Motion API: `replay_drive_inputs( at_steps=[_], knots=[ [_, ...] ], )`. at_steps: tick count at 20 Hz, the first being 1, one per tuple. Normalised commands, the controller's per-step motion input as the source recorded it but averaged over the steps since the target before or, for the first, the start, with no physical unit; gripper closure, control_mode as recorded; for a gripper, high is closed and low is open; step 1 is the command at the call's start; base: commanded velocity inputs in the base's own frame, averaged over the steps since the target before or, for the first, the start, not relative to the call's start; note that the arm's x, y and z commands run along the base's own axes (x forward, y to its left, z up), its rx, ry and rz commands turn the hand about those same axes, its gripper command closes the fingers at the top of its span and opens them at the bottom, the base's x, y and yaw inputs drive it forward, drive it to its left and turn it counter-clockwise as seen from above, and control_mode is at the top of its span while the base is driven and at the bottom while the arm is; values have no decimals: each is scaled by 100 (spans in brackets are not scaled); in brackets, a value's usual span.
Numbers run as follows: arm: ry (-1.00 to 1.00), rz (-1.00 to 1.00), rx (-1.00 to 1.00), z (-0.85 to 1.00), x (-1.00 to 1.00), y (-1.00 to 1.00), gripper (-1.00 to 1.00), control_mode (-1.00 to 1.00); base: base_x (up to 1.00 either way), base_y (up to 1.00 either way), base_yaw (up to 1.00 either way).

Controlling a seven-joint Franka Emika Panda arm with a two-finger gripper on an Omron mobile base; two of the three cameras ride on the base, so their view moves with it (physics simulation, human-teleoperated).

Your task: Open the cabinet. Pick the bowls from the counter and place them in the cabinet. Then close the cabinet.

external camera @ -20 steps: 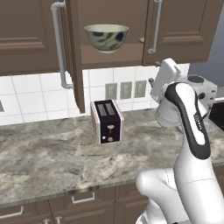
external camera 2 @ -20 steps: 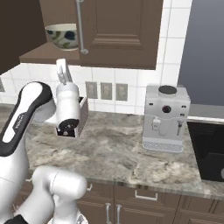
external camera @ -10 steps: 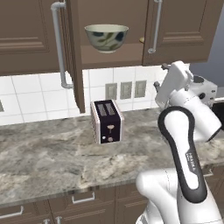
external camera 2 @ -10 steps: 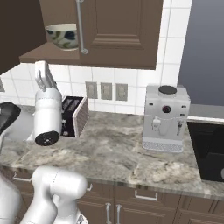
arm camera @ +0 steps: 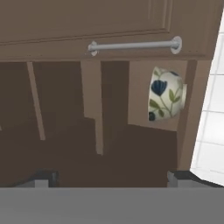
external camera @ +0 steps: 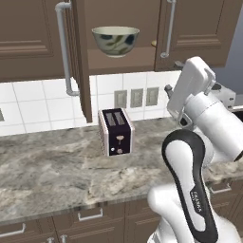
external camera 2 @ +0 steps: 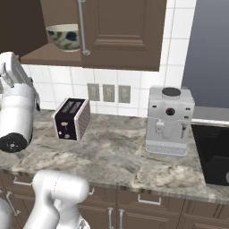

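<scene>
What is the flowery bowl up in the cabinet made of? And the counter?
The bowl looks like glazed ceramic: a smooth cream surface with painted blue flowers and green leaves. The counter looks like polished stone, judging by its grey-brown marbled veining and thick edge. Both are rendered, so that is only a guess.

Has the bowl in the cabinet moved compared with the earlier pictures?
No. The bowl sits on the same spot of the cabinet shelf, above the toaster, beside the open door.

The cabinet (arm camera: 109, 17) ahead of the hand was matt brown wood, its bar handle (arm camera: 133, 45) smooth silvery metal; the bowl (arm camera: 165, 99) inside looked glossy glazed ceramic.
</scene>
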Motion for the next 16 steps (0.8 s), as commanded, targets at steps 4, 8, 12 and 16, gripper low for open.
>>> replay_drive_inputs(
  at_steps=[4, 8, 12, 16],
  knots=[
    [0, 0, 0, 14, -60, 51, -100, -100, 0, 0, 0],
    [0, -1, 0, 0, -51, 48, -100, -100, 0, 0, 0],
    [0, -1, 0, 0, -45, 55, -100, -100, 0, 0, 0],
    [0, -6, 0, 0, -31, 57, -100, -100, 0, 0, 0]
  ],
)
